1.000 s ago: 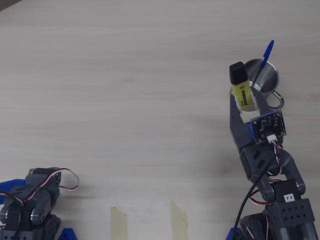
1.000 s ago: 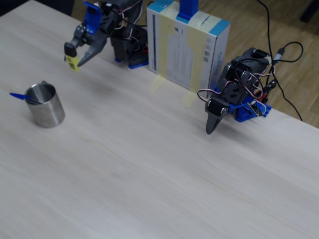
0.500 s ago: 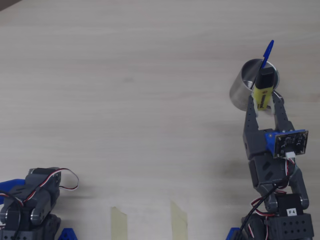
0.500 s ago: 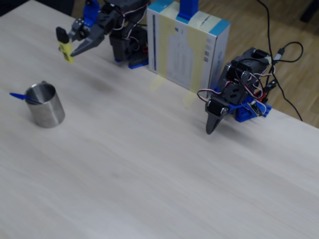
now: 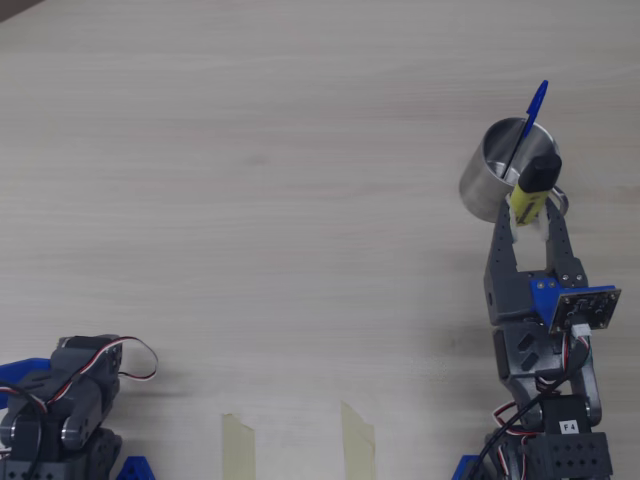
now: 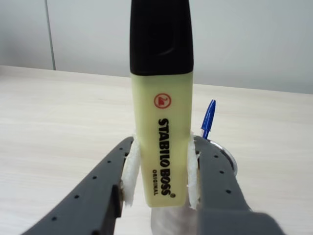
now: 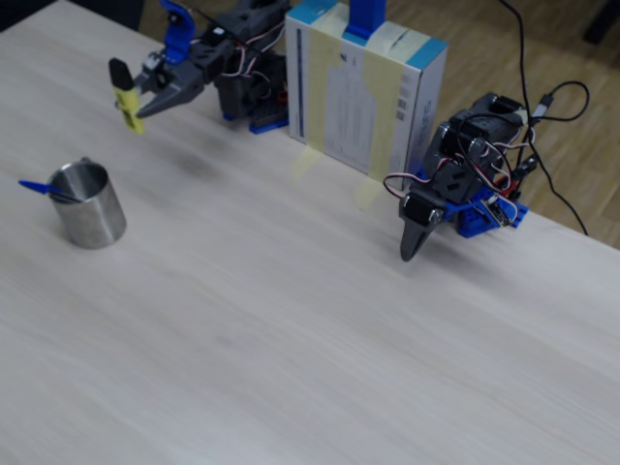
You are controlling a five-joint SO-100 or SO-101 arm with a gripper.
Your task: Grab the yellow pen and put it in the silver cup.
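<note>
The yellow pen point(image 6: 159, 152) is a highlighter with a black cap and stands upright, cap up, between my white-padded fingers. My gripper point(image 6: 161, 147) is shut on its lower body. In the overhead view the gripper point(image 5: 527, 212) holds the pen point(image 5: 528, 198) at the near edge of the silver cup point(image 5: 480, 185). In the fixed view the pen point(image 7: 126, 97) hangs in the air in the gripper point(image 7: 140, 105), above and behind the cup point(image 7: 92, 213). The cup's rim point(image 6: 226, 155) shows just behind the pen in the wrist view.
A thin blue ballpoint pen point(image 5: 525, 130) leans inside the cup. A second arm point(image 7: 465, 194) rests folded on the table by a tall box point(image 7: 363, 97). Two tape strips point(image 5: 238, 445) lie at the table's near edge in the overhead view.
</note>
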